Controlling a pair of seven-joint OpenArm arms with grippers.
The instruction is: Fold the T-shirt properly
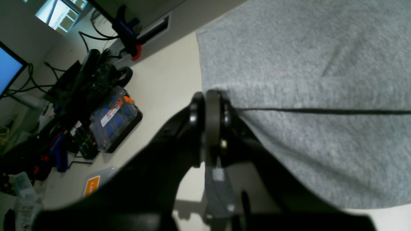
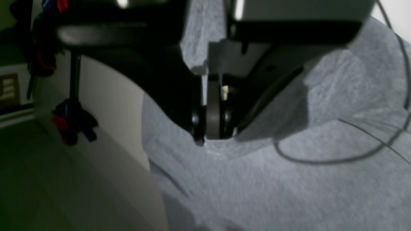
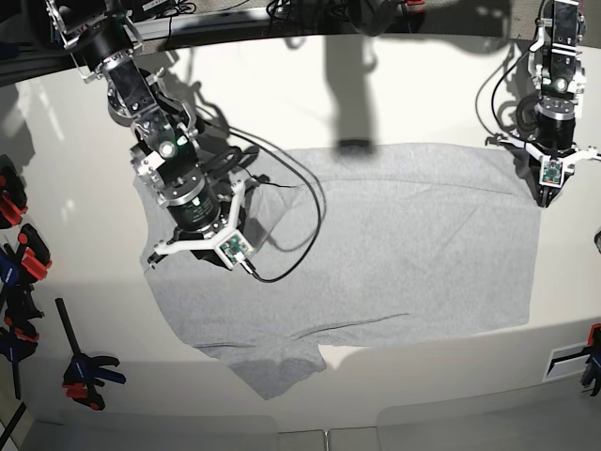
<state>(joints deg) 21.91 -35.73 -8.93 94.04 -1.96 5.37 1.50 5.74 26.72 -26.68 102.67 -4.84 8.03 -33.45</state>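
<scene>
The light grey T-shirt (image 3: 394, 244) lies spread on the white table (image 3: 394, 94), plain side up, with one rumpled part hanging toward the front edge (image 3: 272, 371). My left gripper (image 3: 547, 195) is at the shirt's far right corner. In the left wrist view my left gripper (image 1: 212, 96) is shut, pinching the edge of the T-shirt (image 1: 305, 64). My right gripper (image 3: 192, 246) stands over the shirt's left side. In the right wrist view my right gripper (image 2: 213, 134) is shut on a raised bunch of the T-shirt (image 2: 273, 192).
A black cable (image 3: 286, 263) from the right arm loops over the shirt. Clamps (image 3: 84, 374) lie by the table's left front edge. Beyond the left gripper there are a clear parts box (image 1: 115, 118), tools and a monitor (image 1: 8, 69).
</scene>
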